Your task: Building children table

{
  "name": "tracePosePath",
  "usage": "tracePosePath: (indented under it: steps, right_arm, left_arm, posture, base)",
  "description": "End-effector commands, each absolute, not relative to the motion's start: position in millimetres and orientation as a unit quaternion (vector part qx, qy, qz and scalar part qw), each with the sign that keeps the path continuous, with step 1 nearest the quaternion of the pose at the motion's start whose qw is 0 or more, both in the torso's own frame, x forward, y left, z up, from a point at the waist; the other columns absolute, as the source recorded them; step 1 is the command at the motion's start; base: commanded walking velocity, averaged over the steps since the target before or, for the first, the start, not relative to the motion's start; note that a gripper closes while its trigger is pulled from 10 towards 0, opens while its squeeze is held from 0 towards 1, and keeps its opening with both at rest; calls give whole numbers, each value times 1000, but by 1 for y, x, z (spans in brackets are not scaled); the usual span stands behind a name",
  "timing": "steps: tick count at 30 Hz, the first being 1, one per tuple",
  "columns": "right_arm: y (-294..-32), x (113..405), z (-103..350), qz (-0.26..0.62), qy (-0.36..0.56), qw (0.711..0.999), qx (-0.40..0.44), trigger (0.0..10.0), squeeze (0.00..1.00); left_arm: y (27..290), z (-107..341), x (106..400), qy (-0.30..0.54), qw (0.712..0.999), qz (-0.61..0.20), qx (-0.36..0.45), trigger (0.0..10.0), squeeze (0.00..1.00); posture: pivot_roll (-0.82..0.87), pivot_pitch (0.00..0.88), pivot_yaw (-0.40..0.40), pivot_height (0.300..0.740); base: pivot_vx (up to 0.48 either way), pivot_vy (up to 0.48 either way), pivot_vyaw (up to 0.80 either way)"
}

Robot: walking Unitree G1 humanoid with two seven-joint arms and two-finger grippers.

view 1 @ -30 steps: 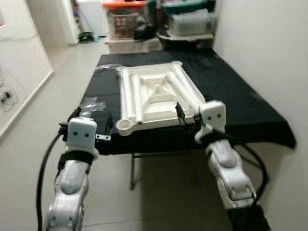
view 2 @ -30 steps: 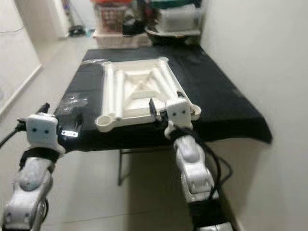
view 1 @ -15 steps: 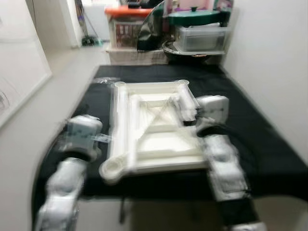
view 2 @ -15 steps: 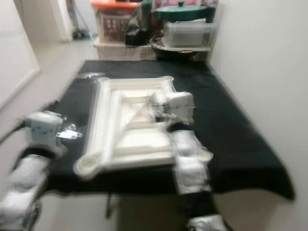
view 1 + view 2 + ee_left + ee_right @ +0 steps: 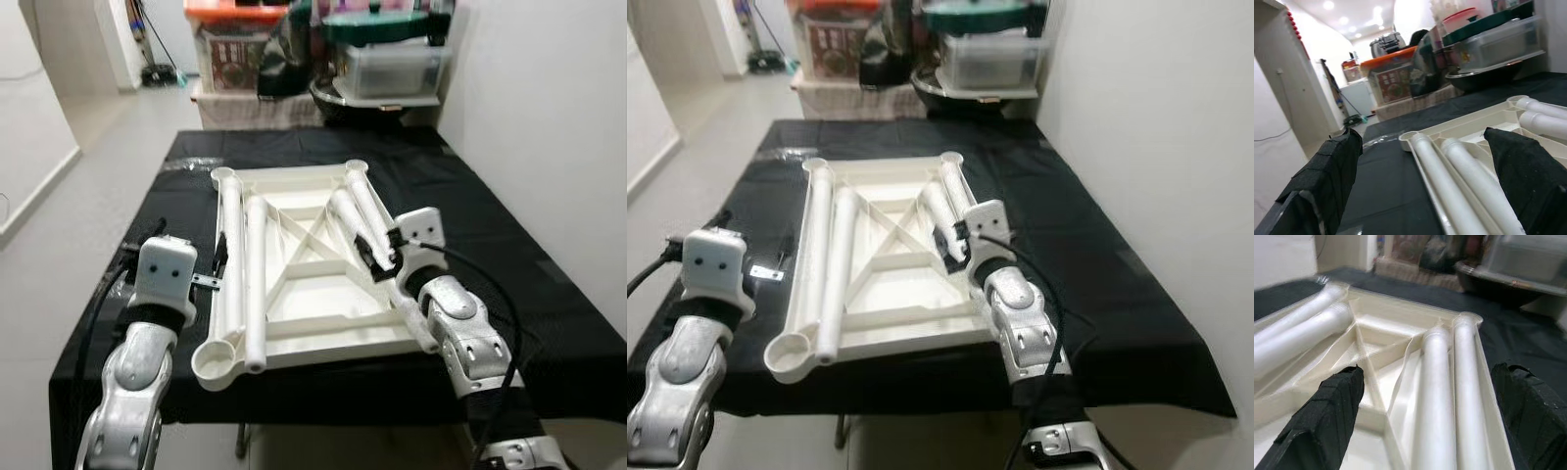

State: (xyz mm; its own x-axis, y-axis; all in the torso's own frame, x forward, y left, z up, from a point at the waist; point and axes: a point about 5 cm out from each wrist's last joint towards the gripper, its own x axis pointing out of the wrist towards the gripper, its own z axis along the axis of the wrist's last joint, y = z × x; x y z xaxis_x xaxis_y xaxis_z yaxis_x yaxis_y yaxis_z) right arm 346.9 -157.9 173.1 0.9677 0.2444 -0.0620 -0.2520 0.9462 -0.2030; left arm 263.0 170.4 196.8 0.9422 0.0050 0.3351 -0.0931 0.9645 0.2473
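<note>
Four white legs lie inside an upturned white tabletop on the black-clothed table. Left gripper, fingers spread, hovers at its left edge; right gripper, fingers spread, hovers above the right legs.

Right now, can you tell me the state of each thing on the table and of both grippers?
White tabletop: upside down on the black cloth, ribs up.
Four table legs: loose, lying flat inside the tabletop, two along each side, none mounted.
Left gripper: fingers open, empty, at the tabletop's left edge.
Right gripper: fingers open, empty, over the legs on the right side.
</note>
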Motion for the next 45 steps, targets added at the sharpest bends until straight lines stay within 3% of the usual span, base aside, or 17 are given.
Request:
tracePosePath:
  steps: [1, 8, 16, 22, 26, 27, 28, 29, 30, 31, 45]
  right_arm:
    - [-158, 349, 168, 152, 60, 982, -90, 10000, 0]
    - [-171, 350, 152, 160, 151, 971, -95, 10000, 0]
    - [-177, 351, 145, 184, 238, 954, -22, 10000, 0]
    - [-193, 354, 134, 145, 287, 947, -28, 10000, 0]
    - [-194, 350, 122, 167, 339, 926, -22, 10000, 0]
    - [-194, 348, 118, 179, 350, 919, -33, 7647, 0]
    - [-194, 348, 118, 179, 350, 919, -33, 7647, 0]
    - [-194, 346, 116, 186, 357, 914, -44, 3608, 0]
    - [-195, 346, 114, 189, 361, 912, -52, 3608, 0]
    - [-196, 345, 113, 196, 366, 908, -58, 0, 0]
    - [-183, 343, 107, 272, 368, 877, -144, 0, 0]
  left_arm:
    - [175, 192, 264, -155, 977, 33, 142, 10000, 0]
    - [176, 191, 265, -152, 977, 40, 145, 10000, 0]
    - [175, 188, 265, -147, 978, 46, 144, 10000, 0]
    - [176, 188, 266, -147, 977, 50, 146, 10000, 0]
    - [178, 187, 267, -142, 976, 54, 155, 10000, 0]
    - [178, 187, 267, -140, 976, 54, 158, 10000, 0]
    - [178, 187, 267, -140, 976, 54, 158, 10000, 0]
    - [179, 186, 268, -138, 976, 55, 160, 10000, 0]
    - [179, 186, 268, -137, 976, 55, 163, 10000, 0]
    - [179, 185, 269, -134, 975, 56, 166, 10000, 0]
    - [181, 181, 275, -116, 974, 59, 188, 10000, 0]
  posture:
    - [-20, 0, -25, 740]
    - [-18, 0, -47, 740]
    - [-24, 0, -59, 740]
    - [-20, 0, -70, 740]
    - [-19, 0, -77, 740]
    - [-19, 0, -77, 740]
    - [-19, 0, -77, 740]
    - [-21, 0, -78, 740]
    - [-21, 0, -78, 740]
    - [-22, 0, -78, 740]
    - [-12, 0, -84, 740]
  base:
    - [0, 0, 0]
    - [0, 0, 0]
    - [0, 0, 0]
    - [0, 0, 0]
    - [0, 0, 0]
    - [0, 0, 0]
    - [0, 0, 0]
    - [0, 0, 0]
    - [0, 0, 0]
    - [0, 0, 0]
    - [0, 0, 0]
